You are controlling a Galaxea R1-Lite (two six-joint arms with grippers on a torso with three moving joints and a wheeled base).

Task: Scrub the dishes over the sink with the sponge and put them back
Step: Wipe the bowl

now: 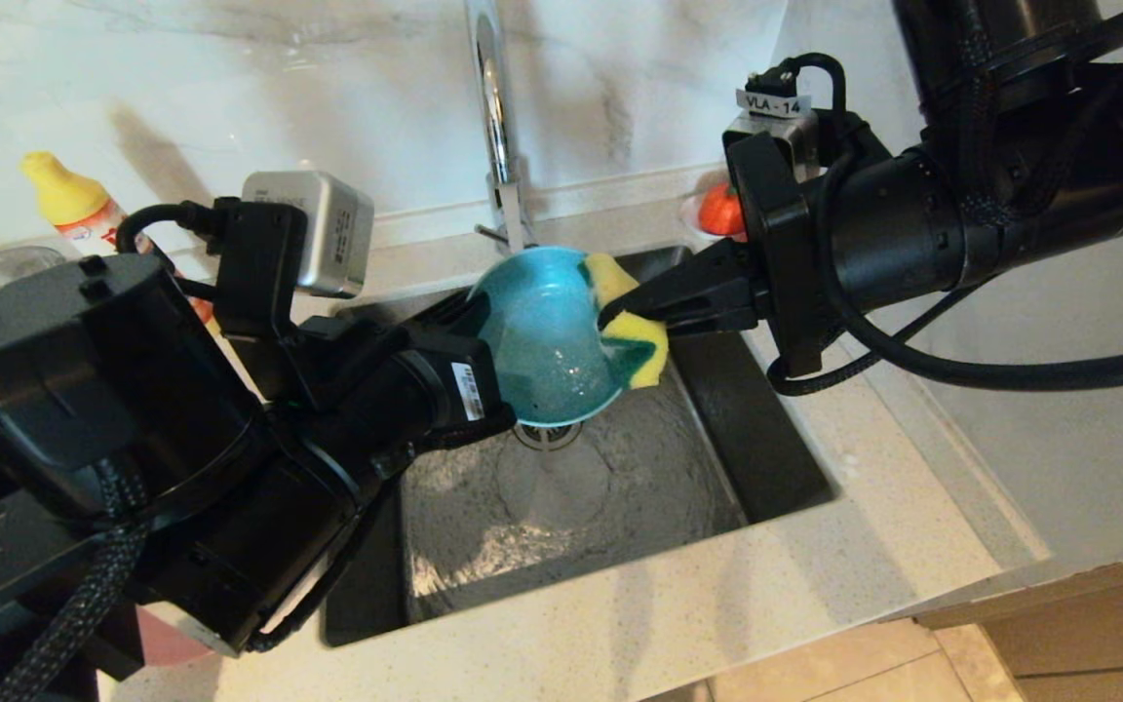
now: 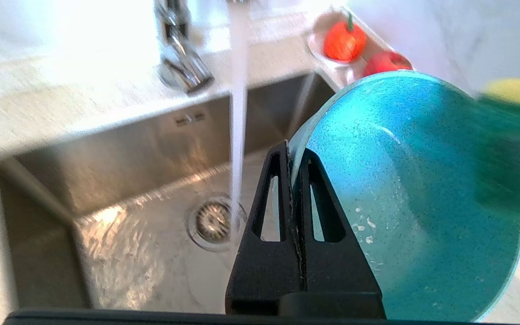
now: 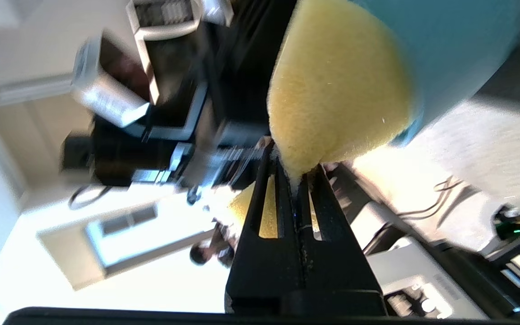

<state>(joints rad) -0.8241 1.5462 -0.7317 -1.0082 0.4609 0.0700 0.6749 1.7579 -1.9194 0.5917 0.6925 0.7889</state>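
Observation:
My left gripper (image 1: 480,314) (image 2: 292,152) is shut on the rim of the teal-blue bowl (image 1: 540,336) (image 2: 413,180), holding it tilted on edge over the steel sink (image 1: 620,497) (image 2: 129,149). From the right, my right gripper (image 1: 612,318) (image 3: 292,163) is shut on the middle of the yellow and green sponge (image 1: 634,341) (image 2: 510,144) (image 3: 336,90), which presses against the bowl's far rim. Water runs from the chrome tap (image 1: 495,117) (image 2: 181,54) down beside the bowl onto the drain (image 1: 550,436) (image 2: 212,221). A sliver of pink (image 1: 170,636) shows under my left arm; I cannot tell whether it is the plate.
A yellow-capped bottle (image 1: 69,195) and a clear glass bowl (image 1: 6,263) stand at the back left. A small dish with red-orange fruit (image 1: 720,210) (image 2: 343,40) sits behind the sink's right corner. Pale stone counter (image 1: 717,604) surrounds the basin.

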